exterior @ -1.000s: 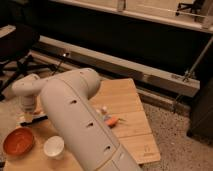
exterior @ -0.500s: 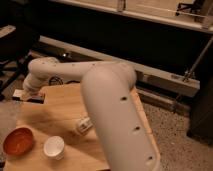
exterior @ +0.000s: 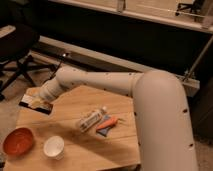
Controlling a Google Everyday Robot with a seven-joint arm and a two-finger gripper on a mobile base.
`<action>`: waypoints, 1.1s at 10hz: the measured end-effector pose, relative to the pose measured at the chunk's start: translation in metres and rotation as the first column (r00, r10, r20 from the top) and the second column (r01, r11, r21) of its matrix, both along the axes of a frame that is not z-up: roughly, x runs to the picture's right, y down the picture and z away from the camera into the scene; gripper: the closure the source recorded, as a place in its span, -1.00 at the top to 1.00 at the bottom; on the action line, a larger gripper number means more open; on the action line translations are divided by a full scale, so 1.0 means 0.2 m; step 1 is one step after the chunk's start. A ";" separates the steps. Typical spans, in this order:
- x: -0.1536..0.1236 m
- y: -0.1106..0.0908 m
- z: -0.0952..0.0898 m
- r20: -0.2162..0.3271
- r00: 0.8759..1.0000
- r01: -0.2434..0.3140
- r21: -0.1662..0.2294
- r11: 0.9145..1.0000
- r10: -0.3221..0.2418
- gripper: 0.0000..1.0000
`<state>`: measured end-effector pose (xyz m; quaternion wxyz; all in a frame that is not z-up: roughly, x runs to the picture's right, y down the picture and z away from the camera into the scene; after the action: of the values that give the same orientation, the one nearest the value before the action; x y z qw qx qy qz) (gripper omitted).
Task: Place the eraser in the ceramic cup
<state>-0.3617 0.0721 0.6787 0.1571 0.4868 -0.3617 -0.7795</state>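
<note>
The eraser [exterior: 34, 103], a flat black block with a pale top, hangs above the left end of the wooden table [exterior: 75, 155]. My gripper [exterior: 43, 101] is at the end of the white arm reaching in from the right and is shut on the eraser. The ceramic cup [exterior: 54, 147], small, white and upright, stands on the table near the front edge. It lies below and slightly right of the gripper, well apart from it.
An orange bowl [exterior: 18, 141] sits left of the cup at the table's front left corner. A clear labelled bottle [exterior: 91, 120] lies on its side mid-table beside an orange-and-blue tool [exterior: 107, 123]. An office chair [exterior: 17, 47] stands at the left.
The arm's thick segment has swung right and back, uncovering the bottle and tool. The gripper with the eraser rose from the table's left end and now hovers there.
</note>
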 end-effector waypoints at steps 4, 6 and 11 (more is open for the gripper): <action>0.09 -0.10 -0.19 0.246 0.941 -0.229 -0.045 0.972 0.233 -1.00; 0.09 -0.13 -0.26 0.303 0.915 -0.269 -0.032 0.962 0.266 -1.00; 0.08 -0.13 -0.27 0.308 0.914 -0.267 -0.031 0.963 0.263 -1.00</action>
<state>-0.3448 0.0462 0.6256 0.1999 0.6481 -0.3081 -0.6672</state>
